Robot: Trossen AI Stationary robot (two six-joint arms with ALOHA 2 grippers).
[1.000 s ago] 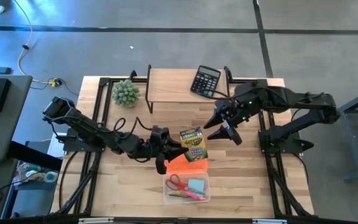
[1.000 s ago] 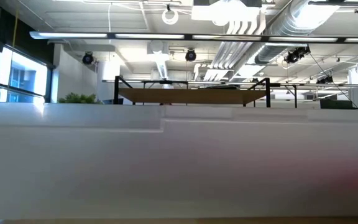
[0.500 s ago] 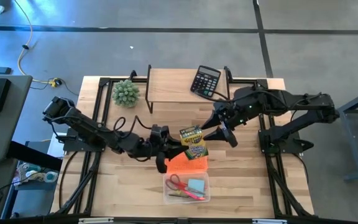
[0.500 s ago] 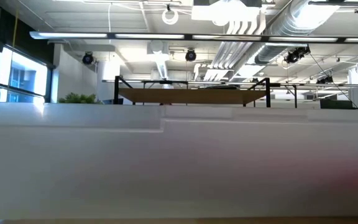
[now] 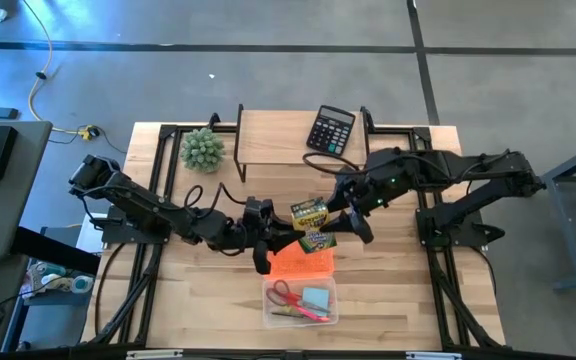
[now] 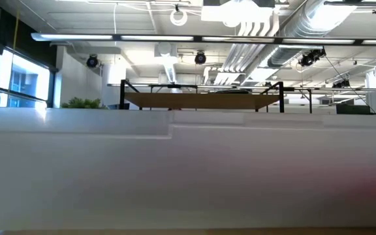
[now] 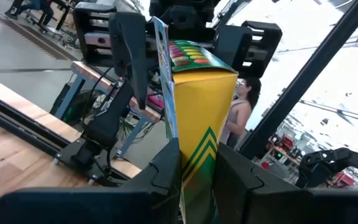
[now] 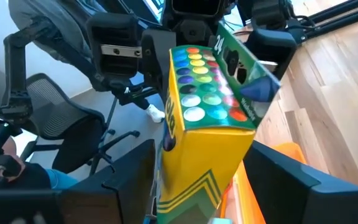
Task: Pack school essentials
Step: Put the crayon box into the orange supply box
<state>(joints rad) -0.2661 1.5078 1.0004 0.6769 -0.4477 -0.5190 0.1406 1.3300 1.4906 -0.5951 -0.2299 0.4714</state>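
Yellow cardboard with green chevrons makes up the crayon box (image 5: 311, 226), which carries a printed grid of coloured crayon tips on its top face and has its green lid flap standing open, with a "24" on the flap. The box is held above the desk (image 5: 388, 290), just over an orange lid (image 5: 301, 264) that lies against the clear plastic case (image 5: 301, 301). Inside the case lie red-handled scissors (image 5: 290, 295), a light-blue note pad (image 5: 316, 298) and a pink pen (image 5: 310, 314); smaller contents cannot be told apart.

The left tool (image 7: 197, 177) pinches the lower body of the crayon box between its two dark fingers. The right tool (image 8: 201, 171) has its fingers spread to either side of the box's other end; whether they press on it cannot be told.

Against the view one second earlier, the right tool has moved from clear of the box, on the side toward the black calculator (image 5: 330, 131), to straddling it. The box itself has tilted slightly and sits much where it did. The left arm's pose is unchanged. The calculator, the spiky green plant (image 5: 202, 149) beyond the box, and the case contents have not shifted.
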